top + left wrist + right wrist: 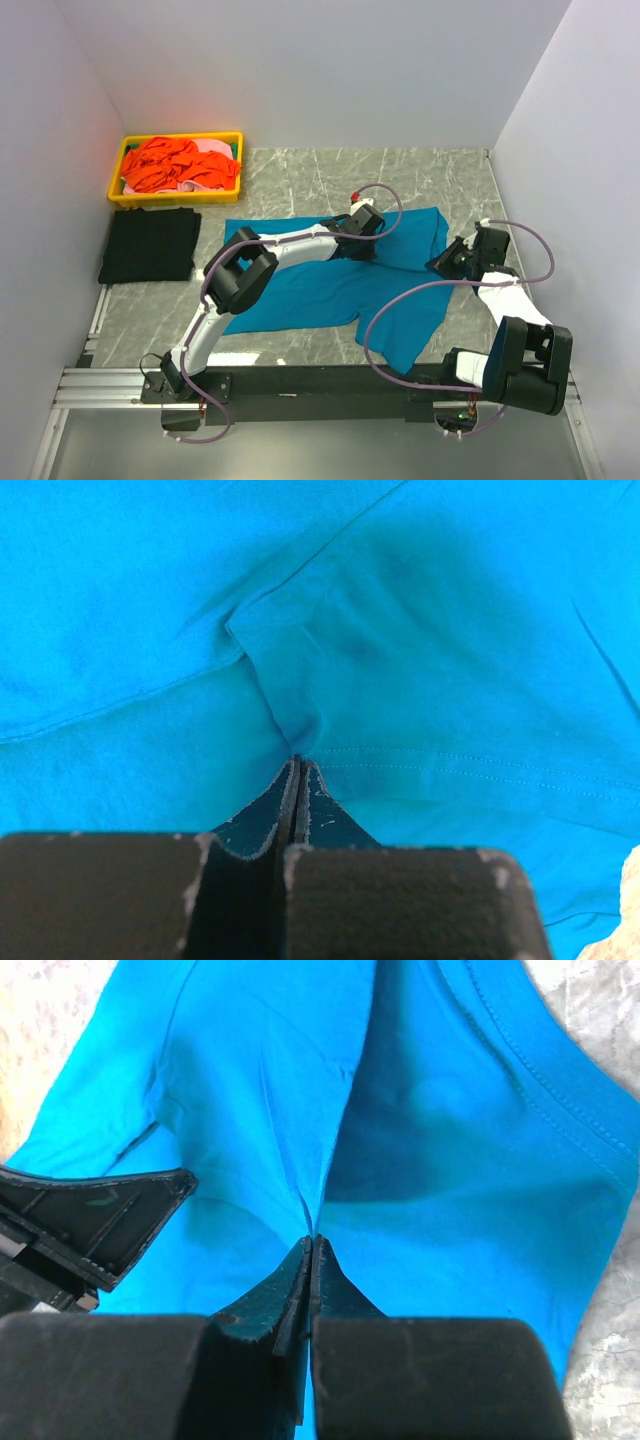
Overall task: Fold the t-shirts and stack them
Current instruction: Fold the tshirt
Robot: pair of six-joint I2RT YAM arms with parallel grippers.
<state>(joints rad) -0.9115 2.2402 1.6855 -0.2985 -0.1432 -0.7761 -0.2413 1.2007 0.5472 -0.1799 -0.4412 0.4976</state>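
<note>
My left gripper is pinched tight on a fold of the teal shirt, and my right gripper is clamped on it too. In the top view the shirt lies mid-frame. A black shirt lies at left. Upper left, a yellow tray holds crumpled shirts: orange-red, pink, green.

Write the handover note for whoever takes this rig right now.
Left gripper: shut, pinching the teal t-shirt near its middle.
Right gripper: shut on the same shirt's right side.
Black t-shirt: lies folded flat, left of the teal one.
Orange-red t-shirts: heaped unfolded in the yellow tray.
To do: finish folding the teal one, stack it, then the tray's shirts.
</note>
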